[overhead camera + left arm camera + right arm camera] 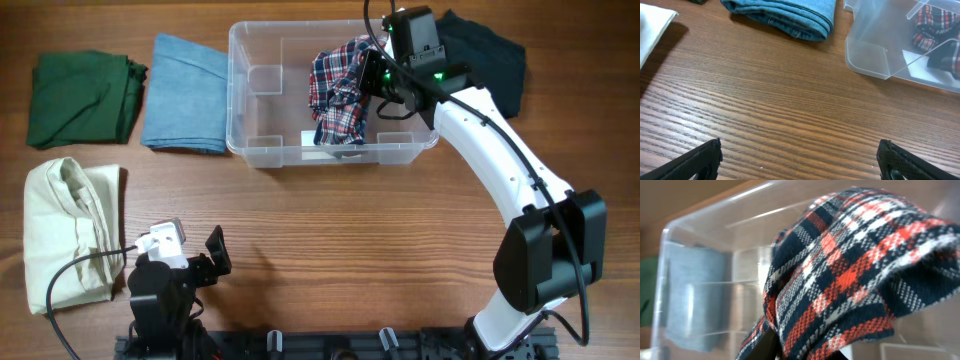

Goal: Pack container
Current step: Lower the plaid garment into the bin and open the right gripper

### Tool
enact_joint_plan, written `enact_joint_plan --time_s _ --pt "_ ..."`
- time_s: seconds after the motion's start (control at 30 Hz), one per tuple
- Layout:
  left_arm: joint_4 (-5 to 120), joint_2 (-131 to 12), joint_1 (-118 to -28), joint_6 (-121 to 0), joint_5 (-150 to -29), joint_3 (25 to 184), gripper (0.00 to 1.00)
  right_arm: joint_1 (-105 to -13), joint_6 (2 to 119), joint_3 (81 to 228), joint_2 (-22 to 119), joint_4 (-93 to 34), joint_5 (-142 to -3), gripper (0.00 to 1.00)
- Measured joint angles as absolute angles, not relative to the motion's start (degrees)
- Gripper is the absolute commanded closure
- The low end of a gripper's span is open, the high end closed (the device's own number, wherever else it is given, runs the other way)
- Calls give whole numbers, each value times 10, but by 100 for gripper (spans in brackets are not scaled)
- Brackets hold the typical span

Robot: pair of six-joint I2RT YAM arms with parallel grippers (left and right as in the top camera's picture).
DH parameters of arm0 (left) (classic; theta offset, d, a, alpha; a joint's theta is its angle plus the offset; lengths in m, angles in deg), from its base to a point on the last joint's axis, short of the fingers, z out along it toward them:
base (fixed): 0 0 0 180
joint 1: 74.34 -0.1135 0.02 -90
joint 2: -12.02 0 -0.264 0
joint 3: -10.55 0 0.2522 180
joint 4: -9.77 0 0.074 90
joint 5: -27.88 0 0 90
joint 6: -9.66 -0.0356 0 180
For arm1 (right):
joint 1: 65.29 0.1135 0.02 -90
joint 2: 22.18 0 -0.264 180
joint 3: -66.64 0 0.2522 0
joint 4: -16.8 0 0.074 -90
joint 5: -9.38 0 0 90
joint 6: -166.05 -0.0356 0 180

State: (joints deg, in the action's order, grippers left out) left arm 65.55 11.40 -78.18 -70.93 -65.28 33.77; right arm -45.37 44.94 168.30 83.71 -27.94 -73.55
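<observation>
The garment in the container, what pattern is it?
Plaid garment: navy, red and white checks, clearest in the right wrist view.

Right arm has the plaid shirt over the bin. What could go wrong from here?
The plaid shirt hangs bunched from the right gripper; released so, it may land crumpled and crowd the container. In the right wrist view, cloth drapes over the gripper, so it could snag and lift out on withdrawal.

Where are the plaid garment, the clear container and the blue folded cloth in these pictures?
plaid garment (336,100), overhead view, on its bunched middle.
container (232,90), overhead view, on its left rim.
blue folded cloth (185,95), overhead view, on its middle.
</observation>
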Motion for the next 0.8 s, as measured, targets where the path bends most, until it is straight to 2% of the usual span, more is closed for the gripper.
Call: enact_joint_plan --time_s 0.23,0.43,0.6,0.8 --pt "655 114 -782 -709 -653 338 0 -459 472 1683 837 -308 -768 82" --pt "655 114 -782 -709 -653 338 0 -479 511 1683 837 -338 -793 69" --pt "655 114 -782 -709 -653 338 0 -491 545 1683 838 -356 -809 48" --pt "655 114 -782 -709 -653 338 0 -493 568 1687 865 -368 -814 44"
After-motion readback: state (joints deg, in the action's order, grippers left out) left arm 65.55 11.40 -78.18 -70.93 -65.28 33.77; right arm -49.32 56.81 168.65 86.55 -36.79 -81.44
